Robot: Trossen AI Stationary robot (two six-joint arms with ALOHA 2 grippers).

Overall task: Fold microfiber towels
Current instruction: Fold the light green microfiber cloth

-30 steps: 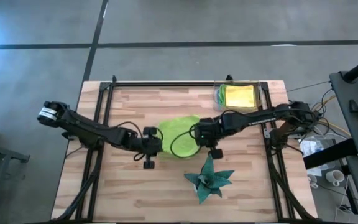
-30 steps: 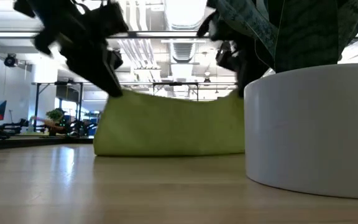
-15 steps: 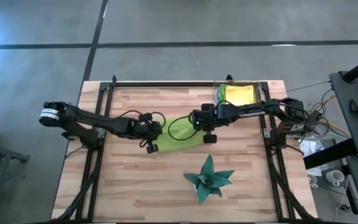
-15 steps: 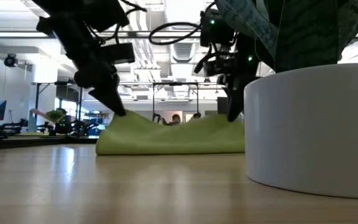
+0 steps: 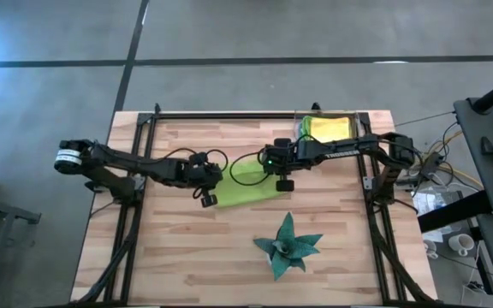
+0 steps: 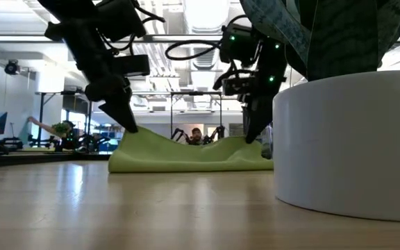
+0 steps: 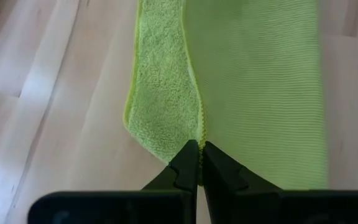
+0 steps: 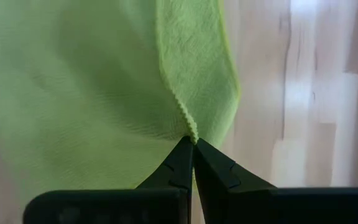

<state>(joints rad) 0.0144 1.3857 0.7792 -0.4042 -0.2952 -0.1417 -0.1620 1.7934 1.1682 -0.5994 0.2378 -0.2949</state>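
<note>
Both grippers' fingers (image 7: 199, 163) (image 8: 191, 155) pinch the fuzzy lime towel's (image 5: 245, 184) stitched hem.

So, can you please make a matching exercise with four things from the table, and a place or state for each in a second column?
Things:
1. lime green towel
2. yellow towel
3. teal star-shaped object
4. left gripper

Places or states:
A. at the table's far right corner
B. shut on a cloth edge
C. folded over, mid-table, held at two corners
D. alone near the table's front edge

Pairs: 1-C, 2-A, 3-D, 4-B
</note>
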